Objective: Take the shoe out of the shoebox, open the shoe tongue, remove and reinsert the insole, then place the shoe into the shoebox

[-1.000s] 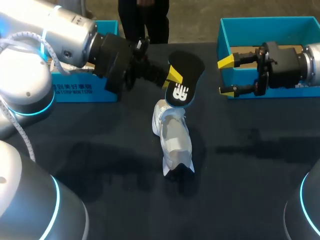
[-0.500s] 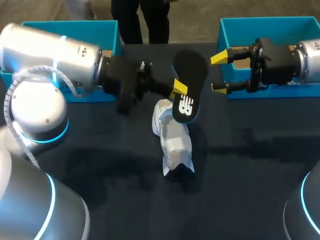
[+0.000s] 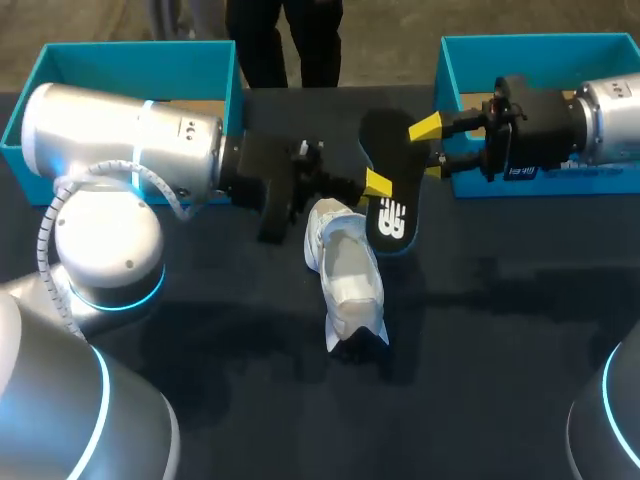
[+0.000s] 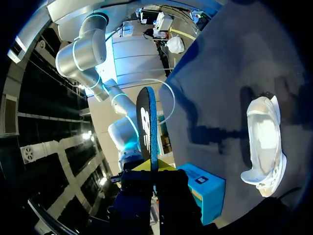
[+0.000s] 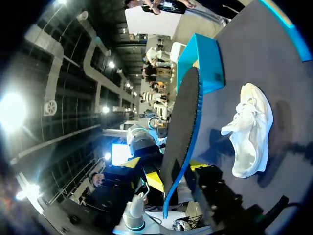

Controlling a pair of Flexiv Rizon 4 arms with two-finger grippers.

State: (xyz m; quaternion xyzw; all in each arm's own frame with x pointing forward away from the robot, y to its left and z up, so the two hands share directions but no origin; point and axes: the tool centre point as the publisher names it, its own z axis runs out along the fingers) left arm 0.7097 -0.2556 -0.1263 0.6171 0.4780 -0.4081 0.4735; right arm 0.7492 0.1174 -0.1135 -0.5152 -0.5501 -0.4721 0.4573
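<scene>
Head view gives you the layout. The left gripper (image 3: pixel 376 185) is pinched on the black insole (image 3: pixel 395 208) near its middle and holds it just beside the shoe's far end. The right gripper (image 3: pixel 432 147) sits at the insole's other edge with its fingers spread and its tips just beside it; you can't tell from here whether they touch. The white shoe (image 3: pixel 346 275) lies on the dark table (image 3: pixel 200 330) near the centre, outside both boxes. The left box (image 3: pixel 60 60) is behind the left arm and the right box (image 3: pixel 450 70) is under the right arm. Left wrist view adds what the top misses: the insole (image 4: pixel 146 122) stands edge-on, straight up from the closed fingers, blue along one edge. The shoe (image 4: pixel 266 142) lies off to one side, with a corner of the right box (image 4: pixel 210 191) nearer. Right wrist view also has the insole (image 5: pixel 183 127) edge-on, the shoe (image 5: pixel 249 129) beside it and the left box (image 5: pixel 200 58) beyond. Yellow tips crowd the insole's near end there; you can't sort whose they are.
</scene>
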